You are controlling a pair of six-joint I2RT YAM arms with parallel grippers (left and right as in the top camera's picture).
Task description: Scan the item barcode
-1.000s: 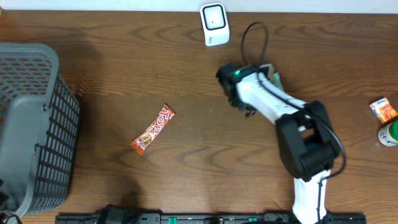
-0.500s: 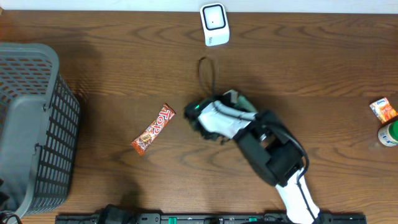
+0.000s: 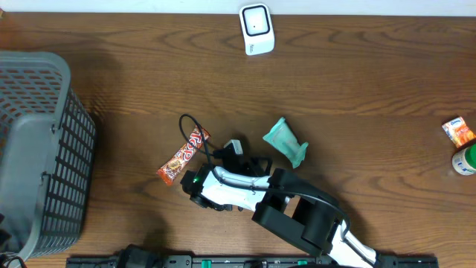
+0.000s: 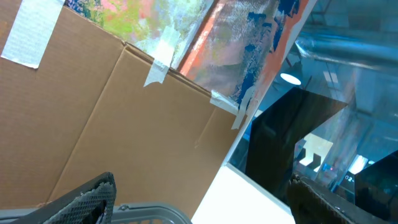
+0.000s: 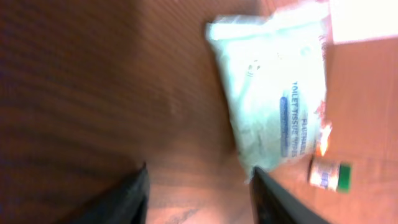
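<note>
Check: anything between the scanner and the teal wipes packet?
No. Overhead shows only bare tabletop between scanner and teal wipes packet.

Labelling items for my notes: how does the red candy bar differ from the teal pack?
The candy bar is red-orange, long and narrow; the teal pack is pale green, shorter and broader. In the overhead view the candy bar lies left of the teal pack. Both lie loose on the table.

Mint-green wipes pack (image 3: 285, 141), orange-red candy bar (image 3: 184, 155), grey mesh basket (image 3: 74, 164), brown wood-grain table (image 3: 372, 82)
</note>
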